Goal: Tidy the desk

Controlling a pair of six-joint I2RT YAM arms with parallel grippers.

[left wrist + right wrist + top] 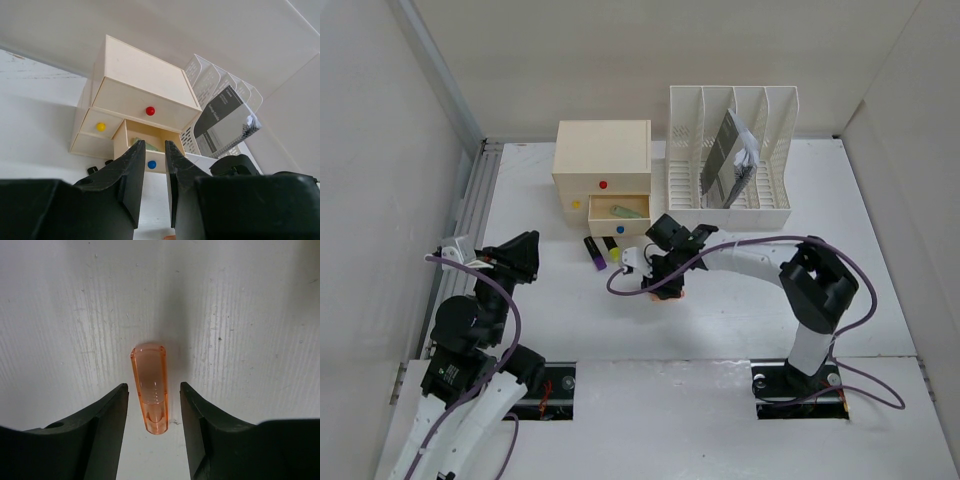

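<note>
The desk (880, 260) is a wide white tabletop. A translucent orange cap (149, 390) lies on it. My right gripper (154, 390) is open, pointing down, with its jaws on either side of the cap's near end and not touching it. In the top view the right gripper (665, 284) hangs at the desk's middle, with the orange cap (670, 296) just showing below it. My left gripper (525, 255) is held above the left side of the desk. In its wrist view the left gripper (155, 150) has its jaws a narrow gap apart, with nothing between them.
A cream drawer box (603, 170) with red, yellow and blue knobs stands at the back. Its lower right drawer (620, 212) is pulled out with a green item inside. Purple (592, 252) and yellow (611, 248) markers lie before it. A white file rack (775, 150) holds a booklet (728, 160).
</note>
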